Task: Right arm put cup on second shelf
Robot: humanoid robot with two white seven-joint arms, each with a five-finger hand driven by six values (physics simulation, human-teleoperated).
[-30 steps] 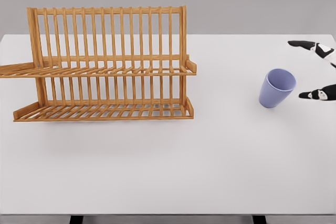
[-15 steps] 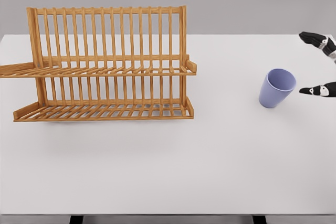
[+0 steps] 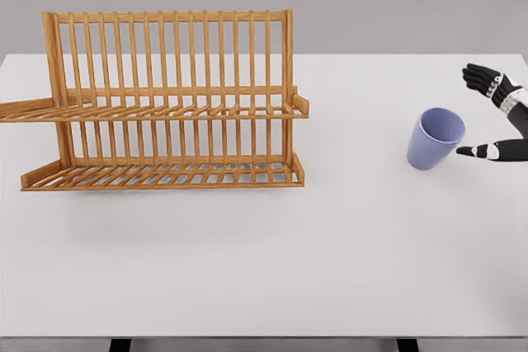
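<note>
A lavender cup stands upright on the white table, right of centre. My right hand reaches in from the right edge just beside the cup, fingers spread open; its thumb tip lies close to the cup's right side, and the other fingers are apart from it above the rim. A two-tier wooden dish rack stands at the left, with an upper shelf and a lower shelf, both bare. The left arm does not show.
The table's near edge runs along the bottom of the view, with two dark legs below it. A broad stretch of tabletop lies between the rack and the cup.
The right hand has shifted: its thumb has edged left toward the cup, and the upper fingers dropped lower and turned. The cup and rack have not moved.
</note>
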